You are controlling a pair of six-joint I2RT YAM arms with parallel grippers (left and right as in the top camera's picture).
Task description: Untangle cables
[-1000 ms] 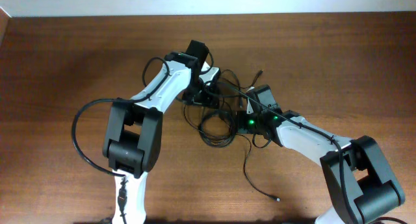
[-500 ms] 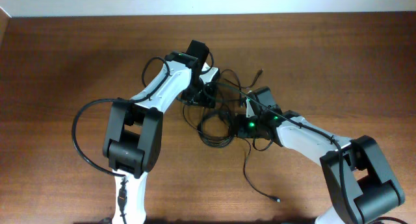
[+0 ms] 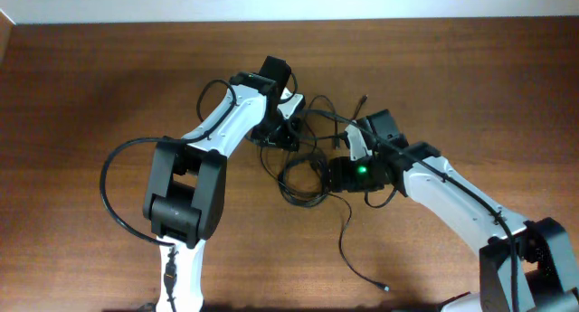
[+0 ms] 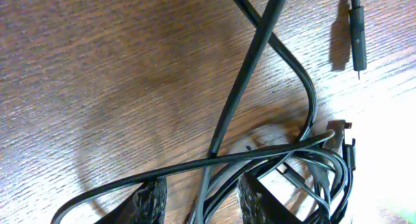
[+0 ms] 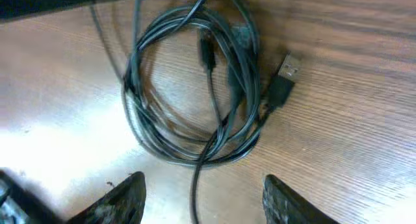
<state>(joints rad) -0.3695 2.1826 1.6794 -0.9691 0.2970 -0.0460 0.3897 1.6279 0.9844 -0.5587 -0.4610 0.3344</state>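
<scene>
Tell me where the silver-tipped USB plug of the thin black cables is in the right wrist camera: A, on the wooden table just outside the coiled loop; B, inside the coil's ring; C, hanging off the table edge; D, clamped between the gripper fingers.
A: the silver-tipped USB plug lies on the wooden table outside the coiled loop of thin black cables, clear of the open right gripper.

cables (image 4: 242,87) cut off, left hand (image 4: 201,199) cropped
</scene>
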